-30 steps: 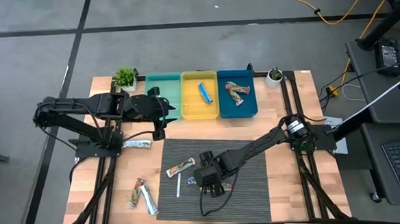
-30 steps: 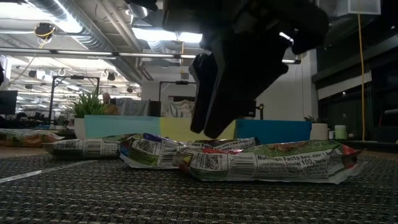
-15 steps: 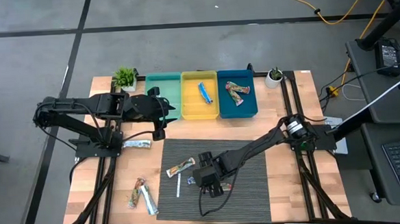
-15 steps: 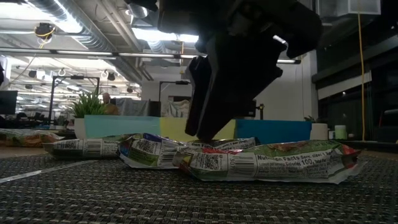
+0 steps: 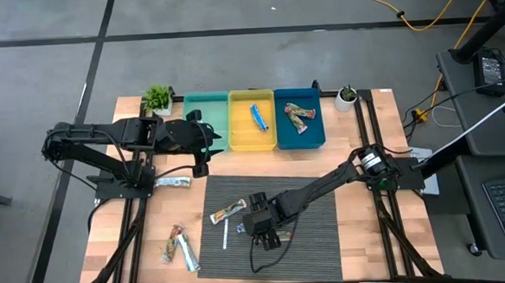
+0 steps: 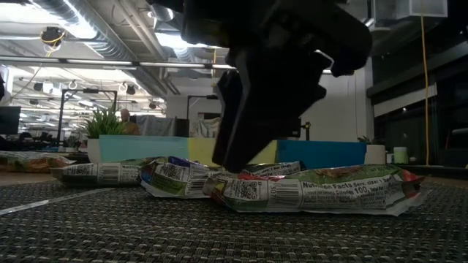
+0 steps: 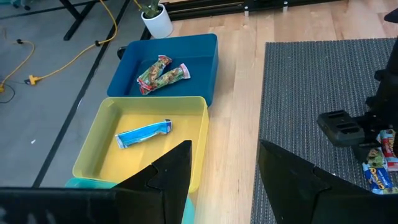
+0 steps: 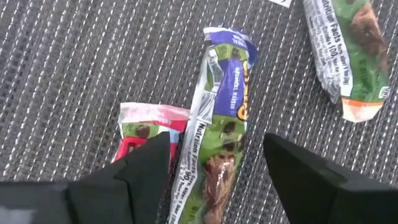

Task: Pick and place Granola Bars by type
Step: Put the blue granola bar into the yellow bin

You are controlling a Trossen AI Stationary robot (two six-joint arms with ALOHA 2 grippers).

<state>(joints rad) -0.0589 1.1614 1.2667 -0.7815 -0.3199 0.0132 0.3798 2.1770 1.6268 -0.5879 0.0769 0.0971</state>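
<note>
My right gripper (image 5: 269,236) (image 8: 216,142) hangs open, low over the grey mat (image 5: 314,242). Its fingers stand on either side of a green-and-purple Granola Bar (image 8: 219,155) that lies flat. A red-green bar (image 8: 144,123) lies beside it, and another bar (image 8: 348,56) a little farther off. In the low view the fingers (image 6: 238,139) reach down just behind those bars (image 6: 314,190); whether they touch one I cannot tell. My left gripper (image 5: 204,153) (image 7: 224,180) waits open, raised in front of the trays. A blue bar (image 7: 144,133) lies in the yellow tray (image 5: 253,140), and two multicoloured bars (image 7: 160,72) in the blue tray (image 5: 300,139).
A teal tray (image 5: 206,118) stands left of the yellow one. More bars lie on the mat's left part (image 5: 228,213) and on the wood at the left (image 5: 173,182) (image 5: 178,246). A thin white stick (image 5: 225,235) lies on the mat. Small plants (image 5: 157,98) (image 5: 347,95) flank the trays.
My right gripper has sunk a little toward the bars on the mat, staying open.
</note>
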